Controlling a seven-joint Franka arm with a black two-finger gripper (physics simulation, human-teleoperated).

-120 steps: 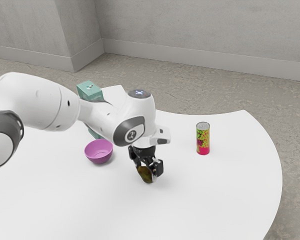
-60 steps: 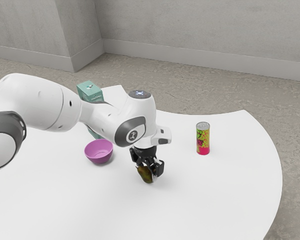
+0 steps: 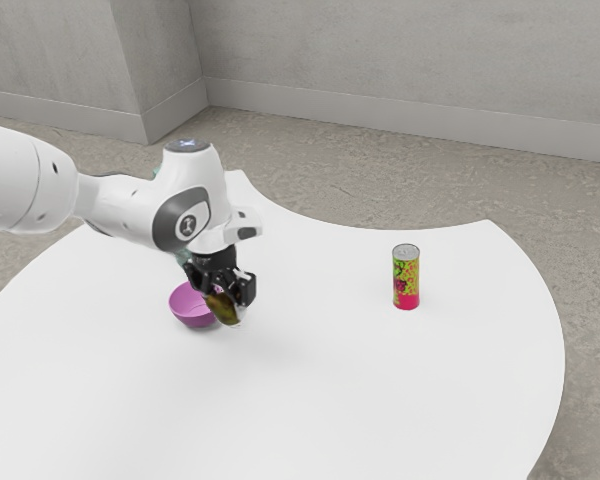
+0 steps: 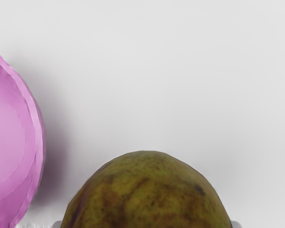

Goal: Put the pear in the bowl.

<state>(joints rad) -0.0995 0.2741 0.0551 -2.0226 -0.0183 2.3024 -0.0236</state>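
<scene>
The mottled olive-brown pear (image 3: 223, 309) is gripped from both sides by the black two-finger gripper (image 3: 229, 303), just beside the round magenta bowl (image 3: 190, 318). The bowl's centre is offset toward the exterior view's left; a short carry that way is judged to be required before release.

Carried the pear (image 3: 223, 311) in the gripper (image 3: 227, 297) from just below the exterior view's centre, up and toward its left, now partly covering the bowl (image 3: 190, 314); hid most of the box (image 3: 183, 258) too.
</scene>
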